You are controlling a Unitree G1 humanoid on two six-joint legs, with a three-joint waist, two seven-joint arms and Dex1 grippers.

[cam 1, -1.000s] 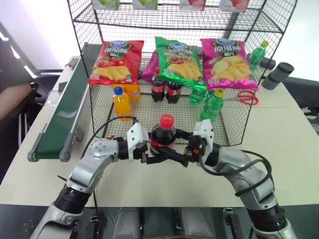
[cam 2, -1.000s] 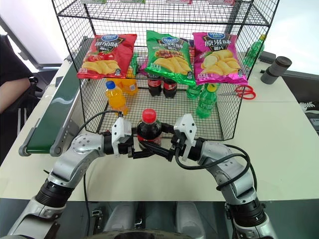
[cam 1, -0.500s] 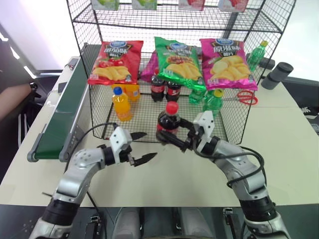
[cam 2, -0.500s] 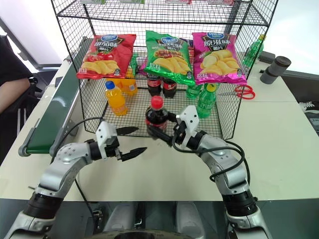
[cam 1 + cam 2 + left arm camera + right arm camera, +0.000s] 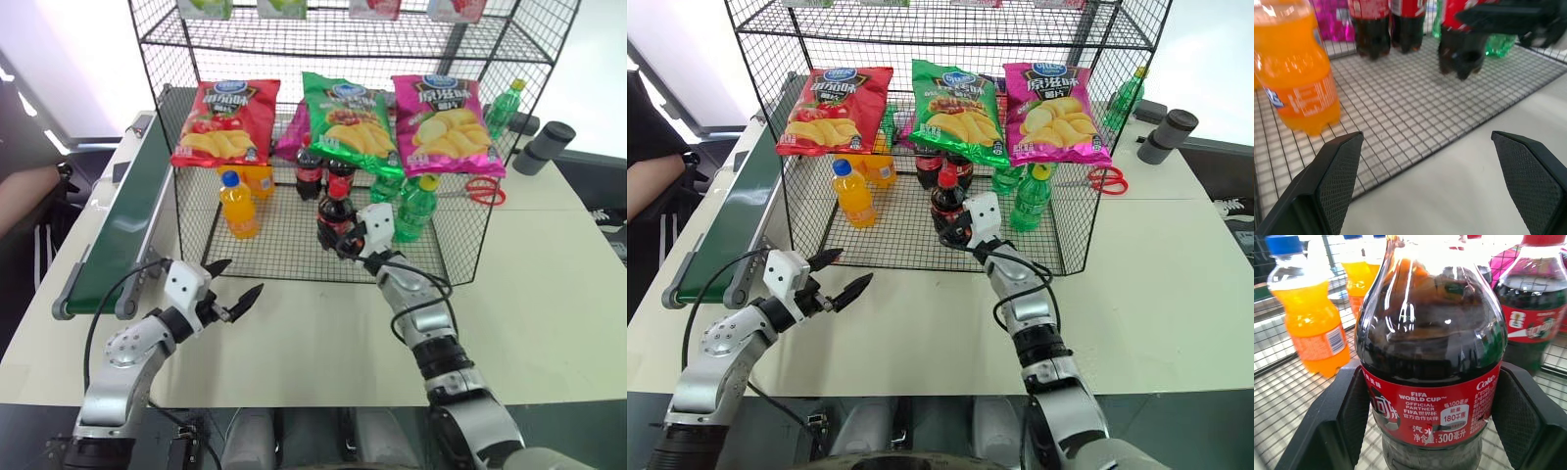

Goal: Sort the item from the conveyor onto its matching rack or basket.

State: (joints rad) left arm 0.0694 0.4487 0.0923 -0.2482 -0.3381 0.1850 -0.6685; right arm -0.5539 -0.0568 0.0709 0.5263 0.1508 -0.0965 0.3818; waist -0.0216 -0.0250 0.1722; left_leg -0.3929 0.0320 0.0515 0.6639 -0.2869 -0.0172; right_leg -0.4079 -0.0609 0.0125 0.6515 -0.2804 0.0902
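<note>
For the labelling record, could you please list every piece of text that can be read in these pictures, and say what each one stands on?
"FIFA WORLD CUP", "OFFICIAL PARTNER": red label of the cola bottle held by the right gripper.
"180", "300": same label, among Chinese characters.
"Coke": same label's edge, partly cut off.
Print on the chip bags and the orange soda bottle: too small or blurred to read.

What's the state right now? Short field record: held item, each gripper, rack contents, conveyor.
held item: cola bottle, upright, over the rack lower tier
right gripper: shut on cola bottle
left gripper: open, empty, over the table in front of the rack
rack contents: orange soda bottle, two cola bottles, green bottles, three chip bags
conveyor: nothing on the visible belt
</note>
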